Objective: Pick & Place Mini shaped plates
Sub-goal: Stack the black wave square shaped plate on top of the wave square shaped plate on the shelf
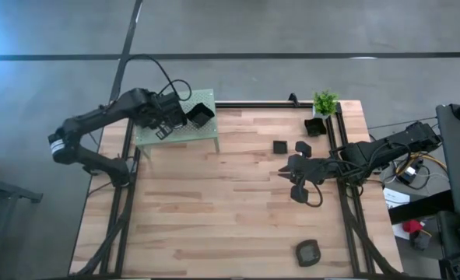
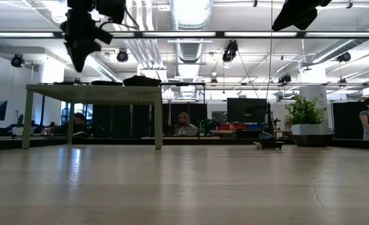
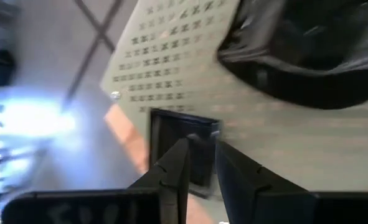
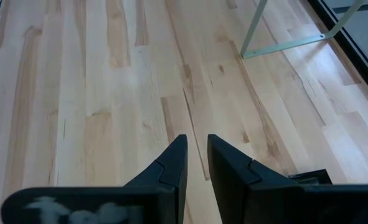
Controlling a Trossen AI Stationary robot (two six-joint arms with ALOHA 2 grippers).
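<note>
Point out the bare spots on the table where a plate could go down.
Free: the light wooden tabletop from the green perforated platform to the near edge. Crowded: the far right by the small potted plant, where small black plates and the right gripper sit.

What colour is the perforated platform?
Pale green, the platform shows best in the high view.

Tiny black mini shaped plates (image 1: pixel 279 146) scattered on wood, some on platform (image 1: pixel 148 138).
</note>
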